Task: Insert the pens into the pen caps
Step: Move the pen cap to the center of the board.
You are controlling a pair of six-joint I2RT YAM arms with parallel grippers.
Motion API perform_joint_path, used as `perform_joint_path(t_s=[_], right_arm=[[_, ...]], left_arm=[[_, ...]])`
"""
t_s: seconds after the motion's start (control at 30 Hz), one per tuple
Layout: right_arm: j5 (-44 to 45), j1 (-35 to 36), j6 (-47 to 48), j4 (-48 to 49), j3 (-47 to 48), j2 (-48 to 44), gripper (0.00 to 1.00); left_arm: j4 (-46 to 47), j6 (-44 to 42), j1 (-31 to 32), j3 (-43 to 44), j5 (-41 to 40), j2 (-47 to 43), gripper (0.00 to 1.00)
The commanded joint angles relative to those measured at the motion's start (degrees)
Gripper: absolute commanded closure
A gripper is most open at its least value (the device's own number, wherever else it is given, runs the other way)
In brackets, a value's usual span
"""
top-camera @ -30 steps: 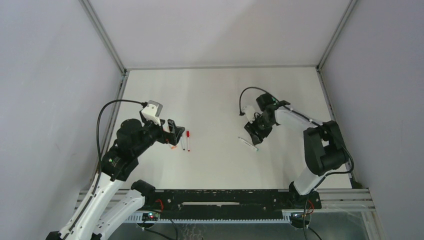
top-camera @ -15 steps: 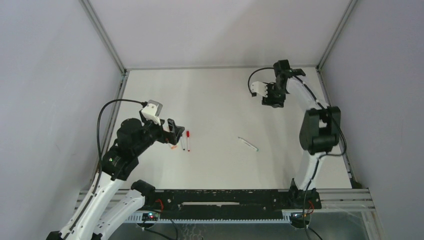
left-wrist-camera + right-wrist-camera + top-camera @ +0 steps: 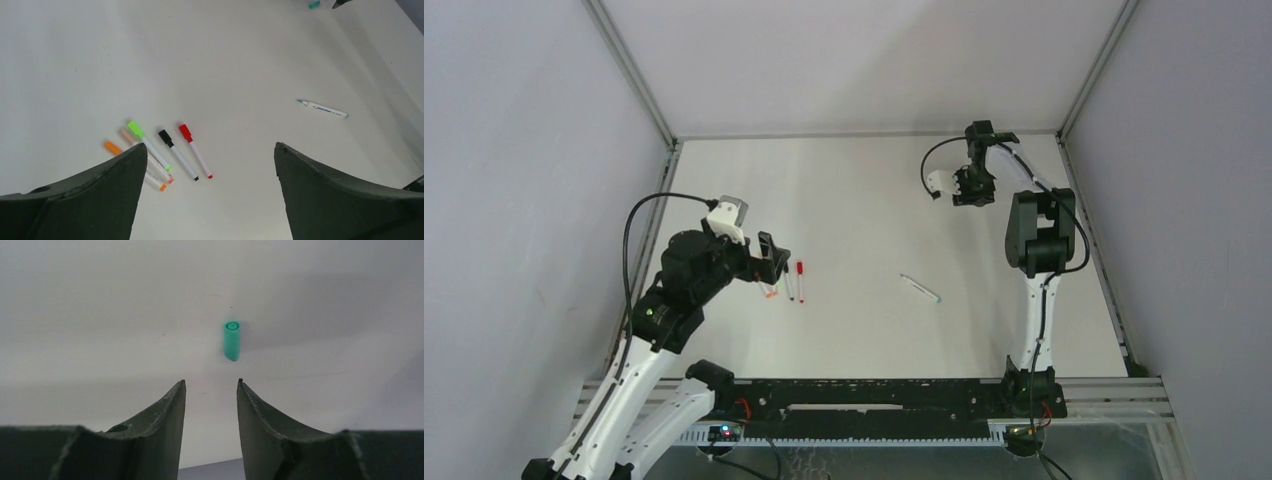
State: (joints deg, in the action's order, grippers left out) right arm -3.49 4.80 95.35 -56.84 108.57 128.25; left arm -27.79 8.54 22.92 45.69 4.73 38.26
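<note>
Mostly done: you've five pens [image 3: 180, 155] looking capped lower left, teal pen [image 3: 322, 108] bare, teal cap [image 3: 231, 340] loose before the half-open, empty right end effector [image 3: 210, 382]; left end effector [image 3: 210, 145] wide open, empty.

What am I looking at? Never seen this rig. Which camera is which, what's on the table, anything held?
Two robot arms are bolted at the near edge of a white table. The wide picture comes from a fixed camera above and behind them, with the left arm on the left and the right arm on the right. The other two pictures come from a camera on each wrist. The dark wedges at the bottom are that arm's own jaws.

The left wrist view shows a cluster of capped pens and a teal pen lying alone, apparently uncapped. The right wrist view shows a teal cap lying just beyond the jaws. Both pairs of jaws stand open and nothing is held.
</note>
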Motion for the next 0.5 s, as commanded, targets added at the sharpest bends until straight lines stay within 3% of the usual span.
perform_joint_path(t_s=[0.0, 0.47], right_arm=[[-0.3, 0.1, 2.2, -0.5, 3.9, 1.6, 0.51], [-0.5, 1.0, 2.4, -0.6, 9.1, 7.7, 0.54]], left_arm=[[0.6, -0.7, -1.3, -1.5, 1.0, 0.8, 0.0], [0.6, -0.6, -2.8, -1.5, 1.8, 2.2, 0.0]])
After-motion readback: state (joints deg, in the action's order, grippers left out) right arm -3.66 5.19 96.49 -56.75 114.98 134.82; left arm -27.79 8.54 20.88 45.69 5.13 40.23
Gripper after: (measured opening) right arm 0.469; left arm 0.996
